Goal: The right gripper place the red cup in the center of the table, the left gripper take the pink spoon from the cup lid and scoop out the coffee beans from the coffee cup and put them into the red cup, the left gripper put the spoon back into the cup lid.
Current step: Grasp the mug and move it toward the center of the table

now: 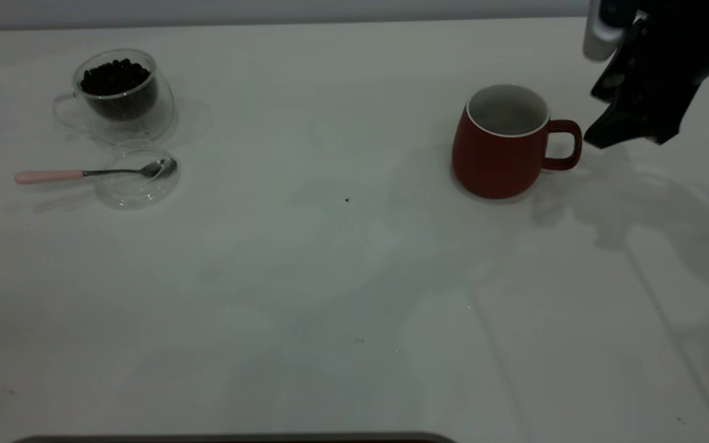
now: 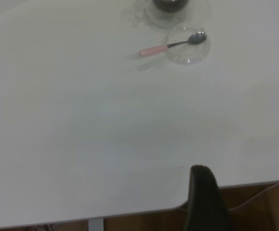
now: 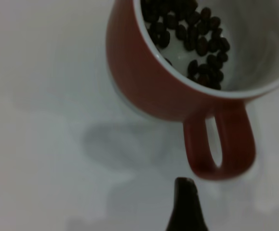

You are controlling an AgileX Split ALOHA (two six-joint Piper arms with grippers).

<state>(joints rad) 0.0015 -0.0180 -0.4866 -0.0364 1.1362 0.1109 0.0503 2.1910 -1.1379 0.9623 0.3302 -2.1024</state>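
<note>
Beside the red cup [image 1: 500,144], right gripper [image 1: 600,132] hovers.

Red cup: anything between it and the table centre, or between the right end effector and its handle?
Nothing visible. The dark-red matte mug has bare white tabletop beside it; the right end effector hovers just off its handle.
</note>
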